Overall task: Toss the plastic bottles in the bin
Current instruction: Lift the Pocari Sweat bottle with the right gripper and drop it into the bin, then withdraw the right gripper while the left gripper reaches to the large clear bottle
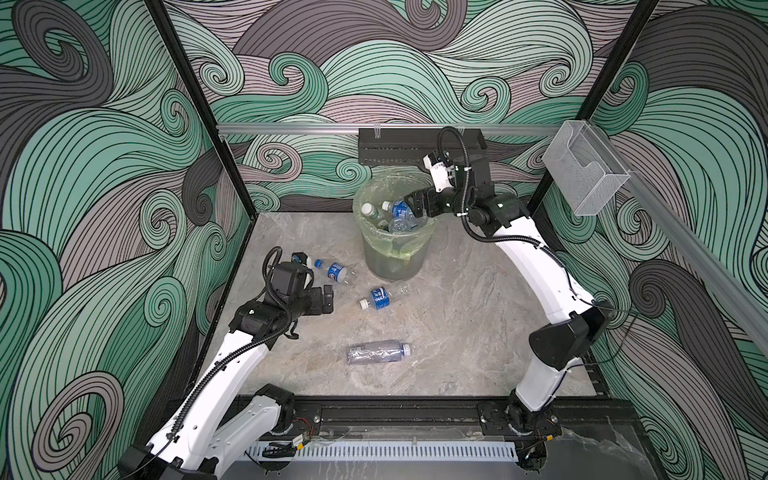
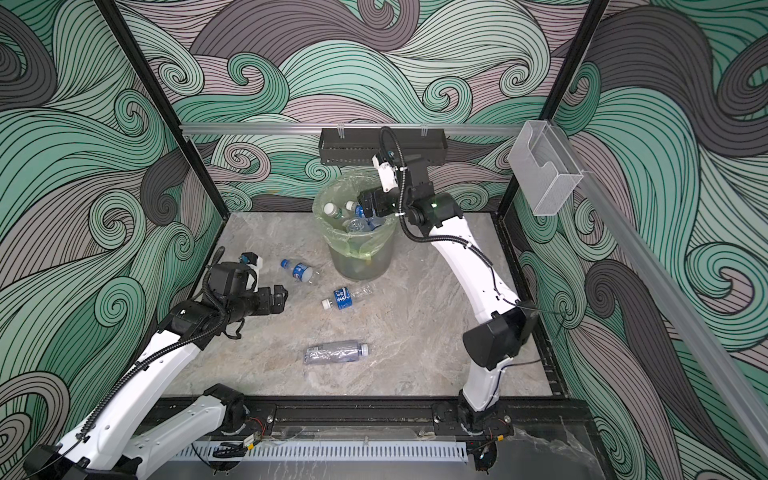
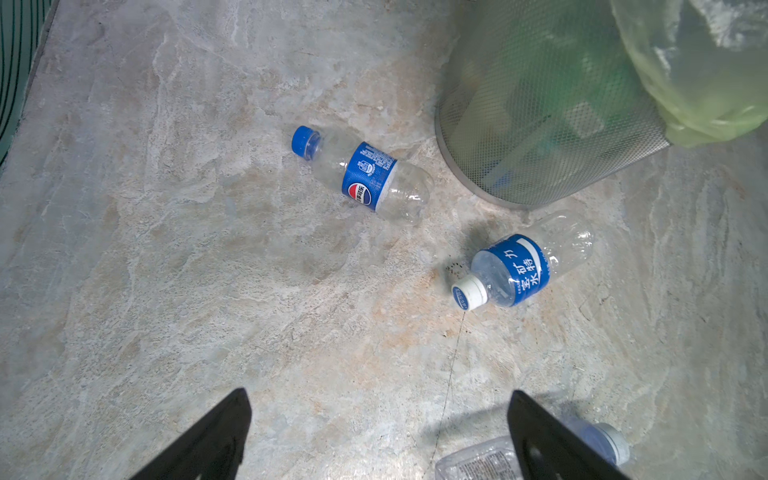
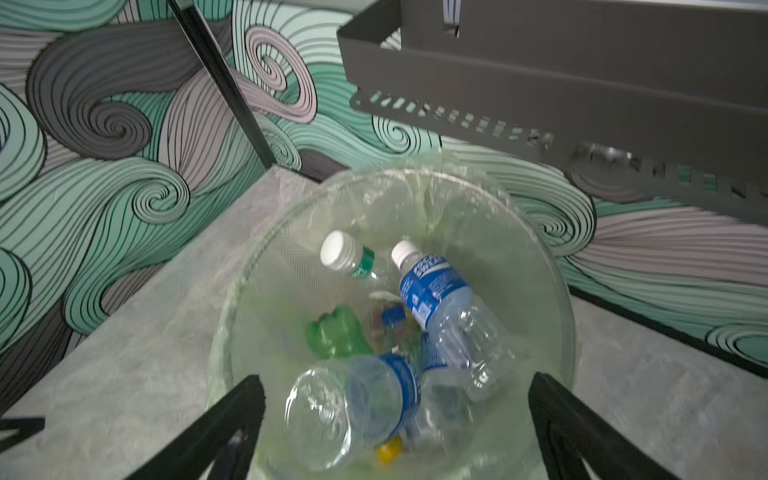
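Right pincer [image 4: 397, 377]: apart, empty, above bin [image 4: 540, 232].
Bin: round mesh, crinkly yellow-green liner [image 3: 685, 83]; bottles [image 4: 436, 291] heaped below pincer, blurred.
Left pincer [image 3: 378, 391]: apart, empty.
Table [image 3: 208, 249]: marbled; Pepsi bottle [image 3: 365, 174] and white-capped bottle [image 3: 515, 270] lie ahead, third bottle [image 3: 478, 461] cut off beside a finger.

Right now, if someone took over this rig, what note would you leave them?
Left claw: open, empty, over the table beside the blue-cap bottle.
Right claw: open, empty, above the bin.
Done: several binned bottles lie inside the liner.
Left: three bottles lie on their sides on the table. The blue-cap bottle and the white-cap bottle are near the bin's foot. The big clear bottle is nearer the arm bases.
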You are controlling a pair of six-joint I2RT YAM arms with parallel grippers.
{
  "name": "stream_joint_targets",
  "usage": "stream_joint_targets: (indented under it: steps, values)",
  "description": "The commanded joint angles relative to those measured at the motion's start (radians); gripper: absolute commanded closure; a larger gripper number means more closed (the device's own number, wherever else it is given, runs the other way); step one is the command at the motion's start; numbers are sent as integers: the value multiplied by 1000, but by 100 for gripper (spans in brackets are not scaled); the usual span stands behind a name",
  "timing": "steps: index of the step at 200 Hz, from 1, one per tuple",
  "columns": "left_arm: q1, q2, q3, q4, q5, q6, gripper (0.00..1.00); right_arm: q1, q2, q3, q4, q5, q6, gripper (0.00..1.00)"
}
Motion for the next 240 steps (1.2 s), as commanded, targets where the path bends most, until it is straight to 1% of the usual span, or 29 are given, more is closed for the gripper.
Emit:
stream_joint_targets:
  steps: [1,24,42,54,70,87,107,123,144,164,187,210,240]
  values:
    - [7,13,10,14,107,60,1,4,-188,-138,38,9,-36,1]
    - [4,34,-18,42,245,96,1,2,-358,-380,81,11,-17,0]
    - [-16,47,-20,48,288,106,1,0,-471,-531,96,21,1,0]
    - [-49,47,-23,61,273,126,1,-5,-528,-622,94,29,23,0]
    - [-136,63,-16,62,188,181,1,-18,-586,-725,98,19,64,0]
    - [-237,117,10,29,105,249,1,-50,-631,-831,131,-16,130,0]
    - [-304,211,42,11,84,306,1,-88,-672,-933,190,-62,202,0]
    - [-354,281,71,-8,73,344,1,-112,-692,-986,222,-75,237,0]
    - [-415,366,109,-43,67,381,1,-148,-699,-1017,227,-72,251,0]
    - [-483,440,142,-88,68,383,1,-177,-701,-1038,229,-81,257,0]
    - [-559,506,141,-94,53,390,1,-200,-705,-1070,241,-84,269,0]
    - [-607,592,169,-115,48,366,1,-213,-705,-1105,265,-95,292,0]
    - [-648,641,153,-73,67,359,2,-222,-708,-1129,280,-103,299,0]
